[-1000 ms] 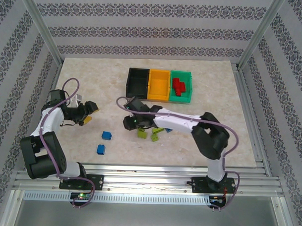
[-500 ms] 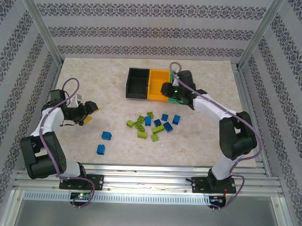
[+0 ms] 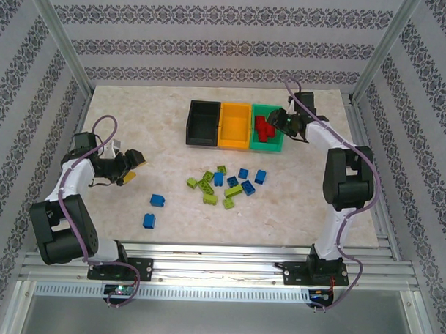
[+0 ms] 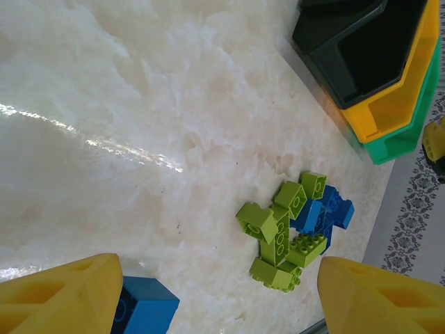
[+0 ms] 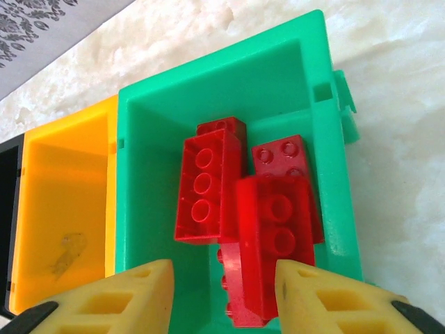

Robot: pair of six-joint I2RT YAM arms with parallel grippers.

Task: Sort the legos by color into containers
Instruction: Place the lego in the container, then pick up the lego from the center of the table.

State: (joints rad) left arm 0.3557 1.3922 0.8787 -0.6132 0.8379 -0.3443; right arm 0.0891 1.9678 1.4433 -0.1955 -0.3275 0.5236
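The right gripper (image 3: 283, 122) hangs above the green bin (image 3: 268, 146), at the right end of the row of three bins. In the right wrist view its two yellow fingers (image 5: 132, 299) stand somewhat apart and clamp nothing. Below them the red bricks (image 5: 208, 188) lie in this bin. The longest ones lie with their long axis along the long side of the bin and their studs downward or to the side, and one leans over the others.

The orange-yellow bin (image 3: 235, 127) is touching the green one, and the black bin (image 3: 203, 122) is on the other side of it. All three bins have their long axis pointing away from the arms, toward the far wall.

The left gripper (image 3: 131, 167) is low over the left part of the tabletop (image 3: 137, 113), with the jaws wide and holding nothing. A loose heap of lime green and blue bricks (image 3: 226, 185) lies in the middle of the tabletop, pointing in many directions. The two blue bricks (image 3: 157, 200) lie apart from the heap, nearer to the left arm.
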